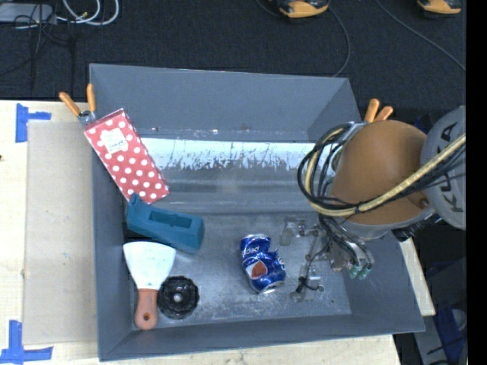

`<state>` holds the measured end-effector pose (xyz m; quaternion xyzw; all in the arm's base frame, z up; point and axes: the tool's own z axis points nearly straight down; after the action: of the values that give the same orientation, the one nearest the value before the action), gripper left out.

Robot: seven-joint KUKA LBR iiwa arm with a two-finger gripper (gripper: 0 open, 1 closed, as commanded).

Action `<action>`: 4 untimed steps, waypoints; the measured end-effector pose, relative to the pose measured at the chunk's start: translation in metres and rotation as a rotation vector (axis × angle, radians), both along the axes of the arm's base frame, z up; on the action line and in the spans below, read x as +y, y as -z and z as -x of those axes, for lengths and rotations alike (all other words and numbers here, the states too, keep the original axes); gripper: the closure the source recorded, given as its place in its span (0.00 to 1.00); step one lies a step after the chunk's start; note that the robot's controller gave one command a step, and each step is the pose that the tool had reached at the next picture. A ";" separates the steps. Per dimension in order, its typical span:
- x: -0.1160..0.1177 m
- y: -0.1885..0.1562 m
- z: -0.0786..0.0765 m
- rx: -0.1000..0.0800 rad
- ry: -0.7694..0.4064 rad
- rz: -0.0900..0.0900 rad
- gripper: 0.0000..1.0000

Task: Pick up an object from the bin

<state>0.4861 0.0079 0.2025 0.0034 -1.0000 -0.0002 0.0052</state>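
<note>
Your gripper (307,283) hangs low over the floor of the bin (228,105), near its front right corner, under the orange wrist cover and looped cables. You cannot tell how far it is open or whether it has hold of anything. Just beside it, toward the left, lies a crushed blue soda can (261,263) of dented metal with a red-and-white logo. Further left you have a black ribbed round cap (177,296), a white-bladed scraper (148,268) with a wooden handle, and a blue block (163,228). A red, white-dotted box (125,156) leans against the left wall.
</note>
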 end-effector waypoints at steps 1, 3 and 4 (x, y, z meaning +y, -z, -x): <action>0.000 -0.004 -0.001 -0.008 0.000 0.000 0.00; 0.049 0.082 -0.022 0.001 -0.146 -0.002 0.00; 0.019 0.077 -0.036 -0.006 -0.109 -0.002 0.00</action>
<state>0.5220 0.0265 0.1254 0.0579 -0.9983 -0.0011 0.0022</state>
